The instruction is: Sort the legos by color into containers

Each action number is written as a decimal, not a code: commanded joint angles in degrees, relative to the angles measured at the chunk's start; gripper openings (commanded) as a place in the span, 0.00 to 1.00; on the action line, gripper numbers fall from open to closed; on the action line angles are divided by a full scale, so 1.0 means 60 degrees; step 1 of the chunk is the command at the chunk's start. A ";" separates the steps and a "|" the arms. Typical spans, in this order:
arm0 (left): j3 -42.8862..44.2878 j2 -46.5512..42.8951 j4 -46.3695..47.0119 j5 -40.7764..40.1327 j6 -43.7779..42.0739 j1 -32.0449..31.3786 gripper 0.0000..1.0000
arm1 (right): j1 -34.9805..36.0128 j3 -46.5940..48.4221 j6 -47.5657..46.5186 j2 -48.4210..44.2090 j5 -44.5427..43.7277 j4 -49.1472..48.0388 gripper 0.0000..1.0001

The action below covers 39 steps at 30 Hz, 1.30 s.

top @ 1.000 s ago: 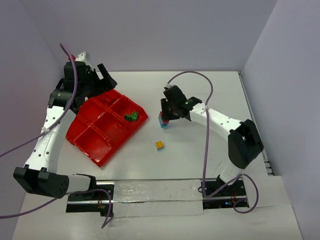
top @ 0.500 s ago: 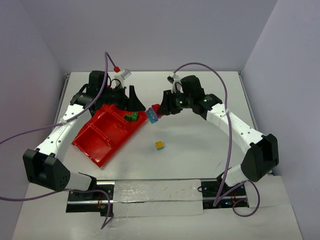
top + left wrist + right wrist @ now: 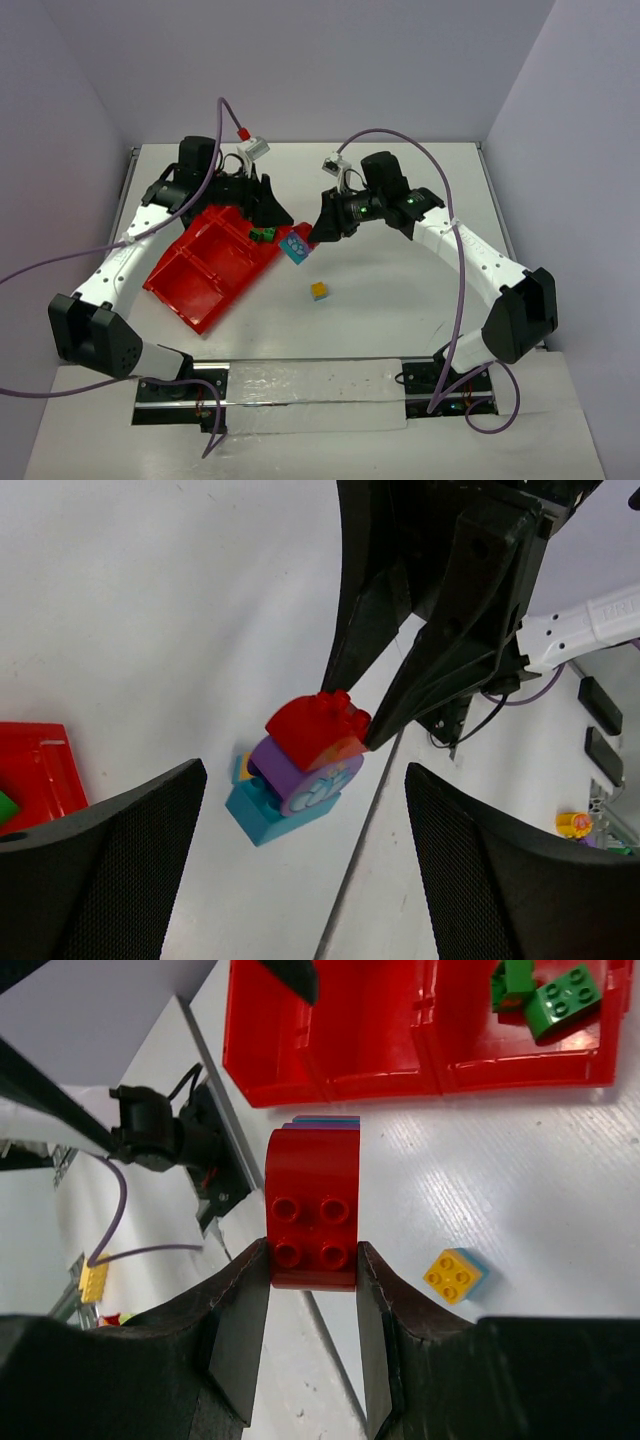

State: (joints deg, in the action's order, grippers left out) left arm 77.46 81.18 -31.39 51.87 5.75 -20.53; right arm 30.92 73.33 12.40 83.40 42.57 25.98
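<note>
White table [image 3: 400,290], rt claw [image 3: 312,1270] pinches red-purple-teal lego stack [image 3: 300,775] by red end.

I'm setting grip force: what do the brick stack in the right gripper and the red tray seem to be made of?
Brick stack: hard moulded plastic by the look, smooth with a slight sheen; the studs are crisp and the highlights soft. Red tray: probably rigid plastic too, glossier, with bright reflections on its thin walls.

My right claw [image 3: 312,1260] is matt black plastic; the red brick [image 3: 312,1210] is smooth glossy plastic, like the tray [image 3: 370,1020]; the table [image 3: 560,1180] looks matt white.
</note>
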 commanded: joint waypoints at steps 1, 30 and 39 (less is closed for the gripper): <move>0.0733 0.0423 -0.0339 0.0605 -0.0838 -0.0035 0.88 | -0.0040 0.0566 -0.0466 -0.0218 0.0779 0.0122 0.25; 0.1284 0.1418 -0.1866 0.4041 -0.3115 -0.0296 0.83 | -0.0040 0.0942 -0.0909 0.0075 0.1899 0.0513 0.25; 0.1327 0.1573 -0.1885 0.3924 -0.3095 -0.0488 0.81 | -0.0040 0.0977 -0.0865 0.0060 0.1885 0.0519 0.25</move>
State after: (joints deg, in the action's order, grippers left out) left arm 82.85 89.86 -42.28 74.02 -10.65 -22.78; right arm 30.92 76.20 7.46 83.88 52.27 29.50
